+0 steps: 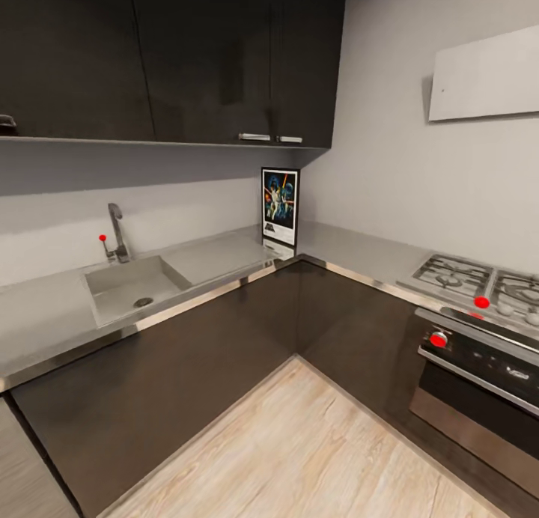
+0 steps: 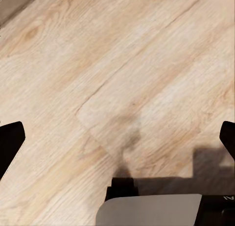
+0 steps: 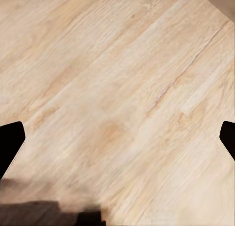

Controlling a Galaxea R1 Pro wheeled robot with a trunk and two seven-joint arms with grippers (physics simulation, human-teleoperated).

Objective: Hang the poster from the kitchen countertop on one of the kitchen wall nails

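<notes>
The poster stands upright in the inner corner of the grey bench, against the wall, between the sink and the hob. Both grippers, left gripper and right gripper, hang over wooden floor, jaws wide apart, empty.

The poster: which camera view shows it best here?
The head view. There the poster stands upright in the corner of the grey countertop, against the wall, its face readable. Both wrist views look down at the wooden floor instead.

Dark cabinets, pale wood floor
</notes>
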